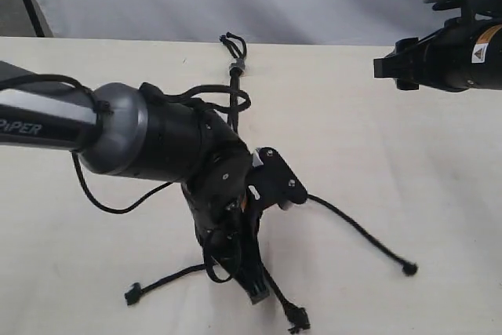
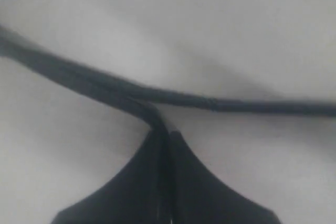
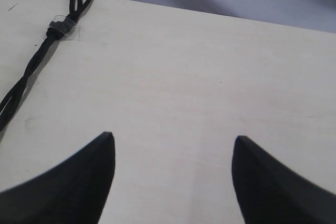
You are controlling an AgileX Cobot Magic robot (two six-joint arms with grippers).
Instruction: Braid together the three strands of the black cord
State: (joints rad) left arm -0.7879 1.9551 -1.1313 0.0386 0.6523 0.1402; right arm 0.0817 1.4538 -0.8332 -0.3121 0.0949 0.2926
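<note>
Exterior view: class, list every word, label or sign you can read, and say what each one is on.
"PiPER": white lettering on the left arm.
Black warning triangle, a sign rather than a word: on a sticker on the right arm; any print beside it is too small to read.

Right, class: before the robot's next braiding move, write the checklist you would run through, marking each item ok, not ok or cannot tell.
1. Left claw shut on a strand: ok.
2. Which strand it holds: cannot tell, the arm hides it.
3. Right claw open, free above the table: ok.
4. Strand tips spread apart: ok.
5. Bead end taped down: ok.
</note>
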